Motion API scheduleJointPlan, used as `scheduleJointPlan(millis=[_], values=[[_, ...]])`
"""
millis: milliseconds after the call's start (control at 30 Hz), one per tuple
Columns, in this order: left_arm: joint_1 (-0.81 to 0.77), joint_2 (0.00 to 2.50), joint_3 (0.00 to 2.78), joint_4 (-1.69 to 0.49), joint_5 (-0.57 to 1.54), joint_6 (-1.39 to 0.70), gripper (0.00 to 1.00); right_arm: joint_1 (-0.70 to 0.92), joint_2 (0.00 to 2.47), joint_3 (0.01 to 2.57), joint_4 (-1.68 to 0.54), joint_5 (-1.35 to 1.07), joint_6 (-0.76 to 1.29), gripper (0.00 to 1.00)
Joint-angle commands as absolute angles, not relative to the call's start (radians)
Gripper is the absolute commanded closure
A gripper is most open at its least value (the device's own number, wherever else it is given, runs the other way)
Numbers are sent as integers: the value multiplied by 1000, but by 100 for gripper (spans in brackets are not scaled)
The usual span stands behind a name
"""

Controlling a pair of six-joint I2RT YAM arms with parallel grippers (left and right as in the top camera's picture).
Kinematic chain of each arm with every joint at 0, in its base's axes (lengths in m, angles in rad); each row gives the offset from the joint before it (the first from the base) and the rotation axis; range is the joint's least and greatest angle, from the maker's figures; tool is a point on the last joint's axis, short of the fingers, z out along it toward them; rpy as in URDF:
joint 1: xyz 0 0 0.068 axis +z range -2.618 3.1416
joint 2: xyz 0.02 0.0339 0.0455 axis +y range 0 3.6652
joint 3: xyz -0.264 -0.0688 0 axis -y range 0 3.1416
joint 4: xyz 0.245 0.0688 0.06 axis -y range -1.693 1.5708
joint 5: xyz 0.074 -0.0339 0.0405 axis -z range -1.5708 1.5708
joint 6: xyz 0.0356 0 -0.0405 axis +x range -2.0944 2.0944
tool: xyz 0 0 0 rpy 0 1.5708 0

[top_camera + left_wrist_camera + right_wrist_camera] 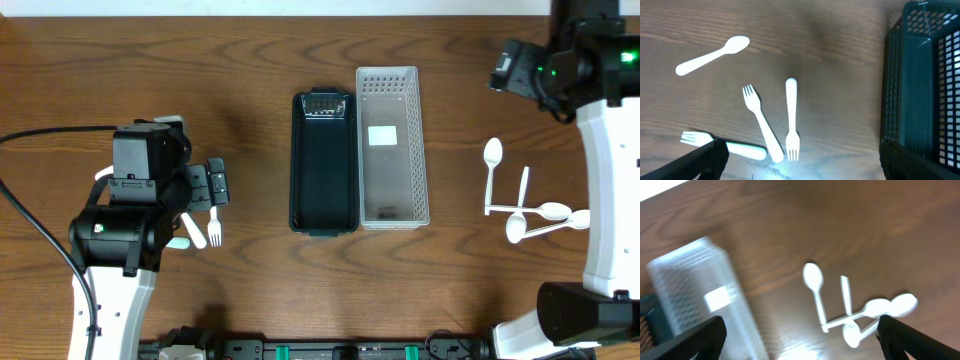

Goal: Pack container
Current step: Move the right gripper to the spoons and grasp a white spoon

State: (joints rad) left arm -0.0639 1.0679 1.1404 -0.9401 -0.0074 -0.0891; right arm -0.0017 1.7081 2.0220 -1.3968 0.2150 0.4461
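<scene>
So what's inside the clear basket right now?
Only a white square patch on the floor of the clear basket, nothing else. The overhead view shows the whole floor, with nothing covering it.

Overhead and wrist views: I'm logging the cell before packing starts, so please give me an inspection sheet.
Surface: wooden table, bare grain.
Job's things: dark basket and clear basket side by side, both empty; white spoons clustered at the right; forks and a single spoon at the left.
Clutter: nothing seen.
Grippers: left gripper and right gripper open, holding nothing.
Cables: black cable runs over the table at the left.
Surroundings: nothing seen.
</scene>
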Motion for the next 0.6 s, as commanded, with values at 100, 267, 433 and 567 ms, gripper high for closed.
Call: scheduleJointPlan(millis=[100,267,433,567], values=[[-55,1066,1159,-948,-16,-91,2,-101,1737,1861,-1379,216,509,1],[-55,1066,1159,-942,-16,-91,2,-105,1815,1651,-1255,149,350,1],[-55,1066,1159,-942,-16,-91,2,-104,1895,1518,-1143,149,290,1],[-55,1066,1159,-942,-16,-91,2,-105,1942,1462,-1080,149,256,1]])
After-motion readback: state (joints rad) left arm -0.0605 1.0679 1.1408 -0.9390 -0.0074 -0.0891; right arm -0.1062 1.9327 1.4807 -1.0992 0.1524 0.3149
